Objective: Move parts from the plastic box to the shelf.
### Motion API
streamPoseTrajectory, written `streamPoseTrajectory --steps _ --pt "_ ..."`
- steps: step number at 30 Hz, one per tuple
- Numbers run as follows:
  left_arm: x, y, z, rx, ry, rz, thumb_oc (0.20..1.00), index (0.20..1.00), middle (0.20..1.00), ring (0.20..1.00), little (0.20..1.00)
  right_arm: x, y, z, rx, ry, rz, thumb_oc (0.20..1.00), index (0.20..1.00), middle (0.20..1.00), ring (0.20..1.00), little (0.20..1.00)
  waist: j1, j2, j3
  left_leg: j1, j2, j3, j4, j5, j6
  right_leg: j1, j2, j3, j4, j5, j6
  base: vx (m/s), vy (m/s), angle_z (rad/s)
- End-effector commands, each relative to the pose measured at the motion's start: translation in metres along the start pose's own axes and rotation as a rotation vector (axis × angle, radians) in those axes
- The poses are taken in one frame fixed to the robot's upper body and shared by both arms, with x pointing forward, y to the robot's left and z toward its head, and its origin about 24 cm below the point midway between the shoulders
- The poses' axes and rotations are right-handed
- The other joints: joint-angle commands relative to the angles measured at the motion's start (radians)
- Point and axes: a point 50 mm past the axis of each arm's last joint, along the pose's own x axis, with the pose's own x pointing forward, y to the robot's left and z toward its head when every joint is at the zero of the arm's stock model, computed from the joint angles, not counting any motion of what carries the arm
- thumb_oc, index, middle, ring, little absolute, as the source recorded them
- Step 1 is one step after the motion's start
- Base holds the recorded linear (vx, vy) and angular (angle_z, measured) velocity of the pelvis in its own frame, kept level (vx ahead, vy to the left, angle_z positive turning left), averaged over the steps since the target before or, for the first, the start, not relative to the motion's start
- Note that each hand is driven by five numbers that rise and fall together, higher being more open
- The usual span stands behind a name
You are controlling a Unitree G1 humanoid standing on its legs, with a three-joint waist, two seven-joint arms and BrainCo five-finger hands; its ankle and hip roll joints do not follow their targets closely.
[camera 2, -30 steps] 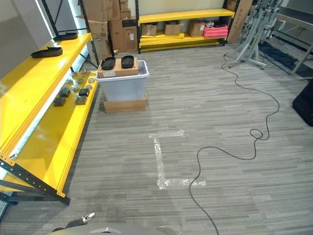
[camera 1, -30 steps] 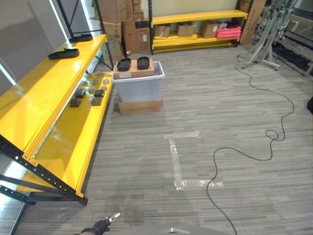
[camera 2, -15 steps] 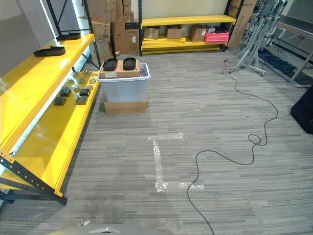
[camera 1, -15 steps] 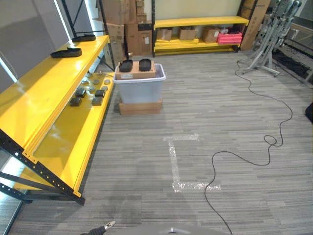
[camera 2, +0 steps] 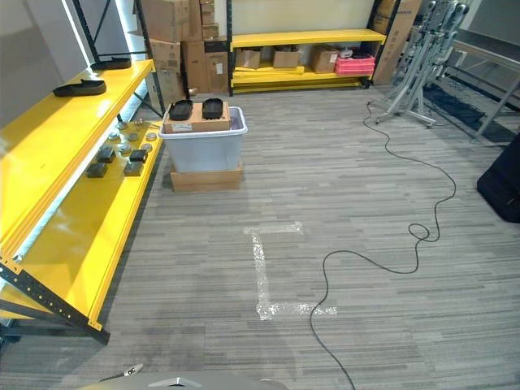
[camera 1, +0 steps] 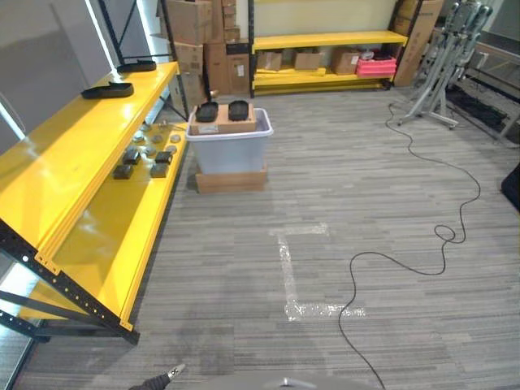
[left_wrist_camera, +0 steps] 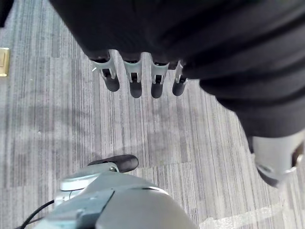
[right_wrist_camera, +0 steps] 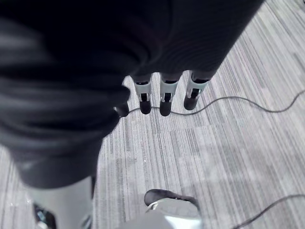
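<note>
The plastic box (camera 1: 230, 145) is seen close beside the yellow shelf (camera 1: 89, 175). Both hands' fingers (left_wrist_camera: 135, 78) (right_wrist_camera: 166, 98) hang relaxed, empty; cables (camera 1: 422, 252) could be tripped over.

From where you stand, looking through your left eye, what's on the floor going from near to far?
Tape mark → brown cardboard base under the plastic box → far yellow shelf with boxes.

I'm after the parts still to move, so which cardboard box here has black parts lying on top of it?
The flat cardboard box on top of the plastic box: two black parts lie on it. The other cardboard box, under the plastic box, carries none.
</note>
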Motion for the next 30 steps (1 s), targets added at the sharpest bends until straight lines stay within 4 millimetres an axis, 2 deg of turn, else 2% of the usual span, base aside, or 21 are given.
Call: streamPoseTrajectory --steps 1,5,6,9,10,11,12,13,14,15,16,17,19,21,25,26,27,29,30 --pt "0.001 0.002 0.025 -0.088 -0.094 -0.019 1.0 1.0 1.0 1.0 1.0 0.001 -0.002 0.005 0.125 -0.053 0.036 1.0 1.0 1.0 1.0 1.0 -0.014 -0.023 0.009 -0.02 -0.027 0.052 -0.061 -0.004 0.018 0.117 -0.052 -0.002 -0.248 0.165 0.12 0.03 0.166 -0.07" --pt "0.0 0.005 0.033 -0.148 -0.129 -0.053 1.0 1.0 1.0 1.0 1.0 -0.001 -0.002 0.015 0.186 -0.127 0.068 1.0 1.0 1.0 1.0 1.0 -0.043 -0.011 0.052 -0.041 -0.046 0.07 -0.027 -0.026 0.07 0.02 -0.078 0.025 -0.044 0.155 0.133 0.0 0.176 -0.24" --pt "0.0 0.006 0.041 -0.16 -0.153 -0.068 1.0 1.0 1.0 1.0 1.0 -0.002 0.0 0.025 0.215 -0.161 0.086 1.0 1.0 1.0 1.0 1.0 -0.052 -0.002 0.082 -0.059 -0.052 0.082 -0.006 -0.035 0.096 -0.067 -0.091 0.03 0.102 0.179 0.145 -0.06 0.187 -0.37" --pt "0.0 0.005 0.048 -0.169 -0.168 -0.086 1.0 1.0 1.0 1.0 1.0 -0.003 0.0 0.035 0.23 -0.201 0.096 1.0 1.0 1.0 1.0 1.0 -0.058 0.018 0.122 -0.074 -0.052 0.098 0.028 -0.058 0.12 -0.196 -0.112 0.021 0.328 0.255 0.146 -0.03 0.158 -0.38" --pt "0.0 0.005 0.048 -0.181 -0.168 -0.09 1.0 1.0 1.0 1.0 1.0 -0.004 0.0 0.038 0.228 -0.215 0.1 1.0 1.0 1.0 1.0 1.0 -0.059 0.021 0.133 -0.074 -0.053 0.102 0.035 -0.063 0.124 -0.225 -0.125 0.016 0.364 0.267 0.148 0.08 0.098 -0.17" --pt "0.0 0.005 0.047 -0.187 -0.164 -0.09 1.0 1.0 1.0 1.0 1.0 -0.004 0.0 0.039 0.229 -0.224 0.107 1.0 1.0 1.0 1.0 1.0 -0.061 0.019 0.139 -0.06 -0.061 0.094 0.035 -0.082 0.122 -0.238 -0.136 0.017 0.369 0.27 0.167 0.12 0.024 -0.21" --pt "-0.001 0.006 0.046 -0.188 -0.163 -0.09 1.0 1.0 1.0 1.0 1.0 -0.005 0.0 0.04 0.231 -0.233 0.114 1.0 1.0 1.0 1.0 1.0 -0.063 0.015 0.143 -0.055 -0.066 0.095 0.038 -0.091 0.12 -0.252 -0.145 0.01 0.34 0.294 0.176 0.15 -0.069 -0.22" --pt "-0.001 0.007 0.044 -0.185 -0.162 -0.099 1.0 1.0 1.0 1.0 1.0 -0.005 0.002 0.04 0.233 -0.243 0.124 1.0 1.0 1.0 1.0 1.0 -0.067 0.004 0.151 -0.055 -0.07 0.102 0.047 -0.09 0.117 -0.254 -0.149 -0.004 0.263 0.336 0.172 0.16 -0.156 -0.18" --pt "-0.001 0.008 0.042 -0.181 -0.161 -0.102 1.0 1.0 1.0 1.0 1.0 -0.005 0.003 0.04 0.238 -0.246 0.132 1.0 1.0 1.0 1.0 1.0 -0.07 -0.008 0.153 -0.046 -0.077 0.097 0.053 -0.102 0.112 -0.241 -0.15 -0.006 0.185 0.353 0.179 0.33 -0.284 -0.09" --pt "-0.001 0.009 0.038 -0.173 -0.155 -0.099 1.0 1.0 1.0 1.0 1.0 -0.005 0.006 0.039 0.243 -0.248 0.145 1.0 1.0 1.0 1.0 1.0 -0.079 -0.04 0.149 -0.034 -0.099 0.082 0.068 -0.13 0.102 -0.225 -0.157 0.0 0.016 0.398 0.198 0.36 -0.256 -0.06" --pt "-0.001 0.009 0.037 -0.173 -0.153 -0.1 1.0 1.0 1.0 1.0 1.0 -0.006 0.006 0.038 0.242 -0.248 0.147 1.0 1.0 1.0 1.0 1.0 -0.081 -0.044 0.15 -0.029 -0.102 0.079 0.07 -0.136 0.101 -0.219 -0.157 0.001 -0.016 0.407 0.202 0.55 -0.368 0.06" --pt "-0.001 0.009 0.034 -0.155 -0.15 -0.106 1.0 1.0 1.0 1.0 1.0 -0.005 0.008 0.034 0.253 -0.236 0.151 1.0 1.0 1.0 1.0 1.0 -0.091 -0.063 0.151 0.0 -0.112 0.06 0.08 -0.17 0.097 -0.214 -0.173 0.009 -0.177 0.441 0.212 0.51 -0.319 0.06" --pt "-0.001 0.008 0.031 -0.135 -0.146 -0.114 1.0 1.0 1.0 1.0 1.0 -0.005 0.011 0.028 0.266 -0.22 0.156 1.0 1.0 1.0 1.0 1.0 -0.096 -0.069 0.152 0.026 -0.105 0.048 0.09 -0.196 0.094 -0.214 -0.187 0.006 -0.272 0.462 0.22 0.53 -0.329 0.17" --pt "-0.001 0.009 0.029 -0.12 -0.148 -0.119 1.0 1.0 1.0 1.0 1.0 -0.005 0.012 0.021 0.27 -0.203 0.158 1.0 1.0 1.0 1.0 1.0 -0.099 -0.074 0.152 0.036 -0.097 0.043 0.117 -0.22 0.091 -0.21 -0.197 0.009 -0.298 0.465 0.224 0.43 -0.277 0.11" --pt "-0.001 0.008 0.029 -0.118 -0.15 -0.109 1.0 1.0 1.0 1.0 1.0 -0.004 0.012 0.013 0.246 -0.161 0.147 1.0 1.0 1.0 1.0 1.0 -0.102 -0.086 0.137 0.032 -0.054 0.065 0.189 -0.241 0.079 -0.158 -0.188 0.0 -0.263 0.373 0.199 0.45 -0.321 0.3" --pt "-0.001 0.008 0.028 -0.123 -0.147 -0.107 1.0 1.0 1.0 1.0 1.0 -0.003 0.011 0.012 0.23 -0.156 0.141 1.0 1.0 1.0 1.0 1.0 -0.105 -0.084 0.132 0.035 -0.038 0.071 0.196 -0.242 0.072 -0.146 -0.174 0.003 -0.252 0.351 0.191 0.4 -0.271 0.31" --pt "-0.001 0.007 0.028 -0.135 -0.15 -0.106 1.0 1.0 1.0 1.0 1.0 -0.003 0.009 0.013 0.199 -0.152 0.128 1.0 1.0 1.0 1.0 1.0 -0.107 -0.081 0.121 0.061 -0.011 0.076 0.201 -0.244 0.057 -0.131 -0.153 0.002 -0.221 0.32 0.169 0.44 -0.308 0.2" --pt "-0.001 0.006 0.026 -0.152 -0.152 -0.098 1.0 1.0 1.0 1.0 1.0 -0.002 0.006 0.013 0.162 -0.147 0.117 1.0 1.0 1.0 1.0 1.0 -0.109 -0.081 0.103 0.07 0.035 0.095 0.244 -0.209 0.028 -0.104 -0.115 -0.002 -0.208 0.29 0.132 0.43 -0.335 0.15" --pt "-0.001 0.006 0.025 -0.178 -0.159 -0.074 1.0 1.0 1.0 1.0 1.0 -0.001 0.002 0.013 0.11 -0.141 0.111 1.0 1.0 1.0 1.0 1.0 -0.112 -0.08 0.089 0.063 0.087 0.118 0.323 -0.158 -0.003 -0.084 -0.081 -0.012 -0.213 0.27 0.097 0.36 -0.335 0.11"
